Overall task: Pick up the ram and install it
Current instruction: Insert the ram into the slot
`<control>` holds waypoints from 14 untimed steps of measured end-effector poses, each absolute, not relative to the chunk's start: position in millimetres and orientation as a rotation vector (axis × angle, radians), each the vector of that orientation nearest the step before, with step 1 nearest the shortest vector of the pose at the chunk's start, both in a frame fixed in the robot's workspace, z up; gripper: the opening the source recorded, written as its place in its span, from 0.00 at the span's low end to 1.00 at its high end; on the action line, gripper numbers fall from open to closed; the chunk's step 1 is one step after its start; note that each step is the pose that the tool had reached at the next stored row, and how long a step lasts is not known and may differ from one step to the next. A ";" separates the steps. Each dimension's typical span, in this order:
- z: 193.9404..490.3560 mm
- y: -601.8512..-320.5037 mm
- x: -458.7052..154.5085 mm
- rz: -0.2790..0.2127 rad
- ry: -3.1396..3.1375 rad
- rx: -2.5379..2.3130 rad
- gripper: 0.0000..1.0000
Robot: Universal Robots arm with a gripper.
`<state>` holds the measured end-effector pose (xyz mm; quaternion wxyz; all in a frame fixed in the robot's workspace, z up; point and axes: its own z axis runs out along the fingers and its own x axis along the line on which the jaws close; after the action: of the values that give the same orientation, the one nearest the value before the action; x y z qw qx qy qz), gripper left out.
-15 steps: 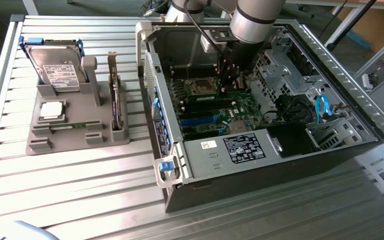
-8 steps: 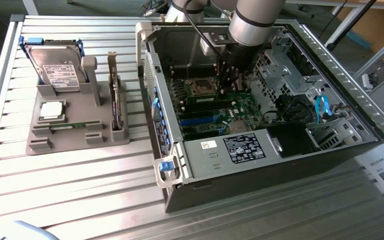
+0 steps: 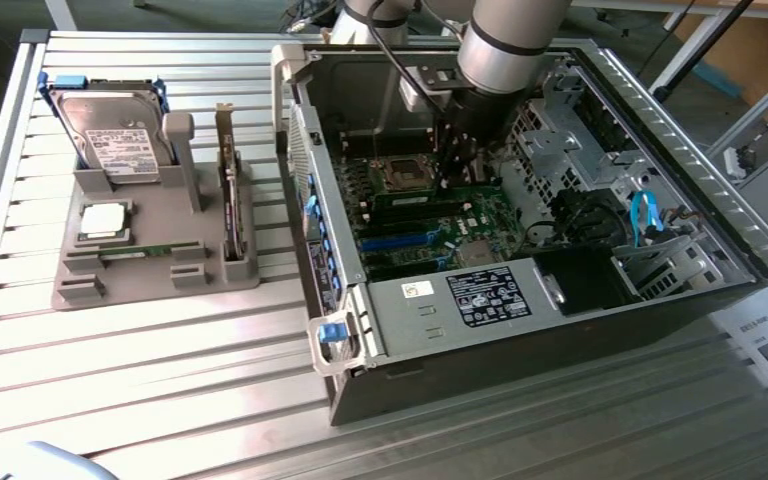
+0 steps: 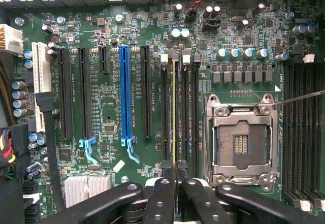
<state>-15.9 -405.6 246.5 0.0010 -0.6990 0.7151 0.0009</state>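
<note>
The ram (image 4: 173, 112) shows edge-on as a thin yellow-green line that runs along one of the black memory slots (image 4: 185, 112) beside the empty processor socket (image 4: 241, 140). My gripper (image 4: 175, 186) is shut on its near end, and the black fingers (image 4: 161, 198) press it from both sides. Whether the stick is fully seated in the slot I cannot tell. In the exterior view the gripper (image 3: 466, 168) reaches down into the open computer case (image 3: 344, 300), just above the motherboard (image 3: 458, 235).
On the table at the exterior view's left stands a grey holder (image 3: 117, 285) with a hard drive (image 3: 115, 135), a silver processor chip (image 3: 101, 220) and an upright expansion card (image 3: 233, 200). Blue and black expansion slots (image 4: 124, 92), a drive cage (image 3: 651, 260) and cables crowd the case.
</note>
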 end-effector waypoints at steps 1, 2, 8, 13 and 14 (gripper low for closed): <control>246.5 -406.3 -15.8 0.003 2.245 -2.195 0.12; 246.6 -406.9 -15.9 0.003 2.245 -2.195 0.12; 246.6 -407.6 -15.8 0.003 2.243 -2.197 0.12; 246.6 -407.7 -15.9 0.003 2.240 -2.200 0.12; 246.5 -407.7 -15.9 0.003 2.239 -2.201 0.12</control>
<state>-15.9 -407.7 246.5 0.0009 -0.7011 0.7130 0.0009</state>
